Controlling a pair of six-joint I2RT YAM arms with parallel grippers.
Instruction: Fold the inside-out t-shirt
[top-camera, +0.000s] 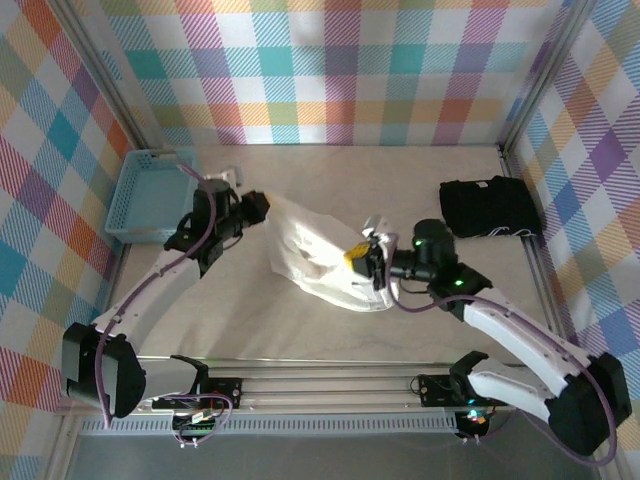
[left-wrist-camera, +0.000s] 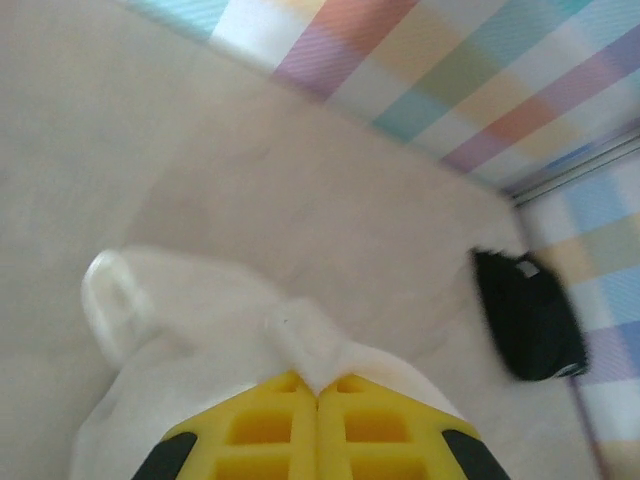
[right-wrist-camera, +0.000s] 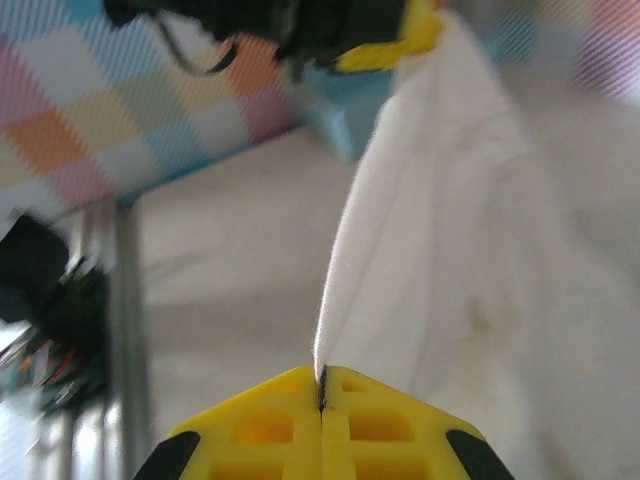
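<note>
Centrally, wrinkled white thin-fabric inside-out t-shirt (top-camera: 318, 252), pinched at opposite edges by closed jaws of left gripper (top-camera: 262, 207) and right gripper (top-camera: 358, 256).

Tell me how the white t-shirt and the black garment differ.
The t-shirt is white; the black garment is dark. The t-shirt is pinched by the left claw and the right claw; the black garment lies untouched at the table's right edge. The t-shirt spreads wide mid-table; the black garment is a compact bundle. Both are soft cloth.
</note>
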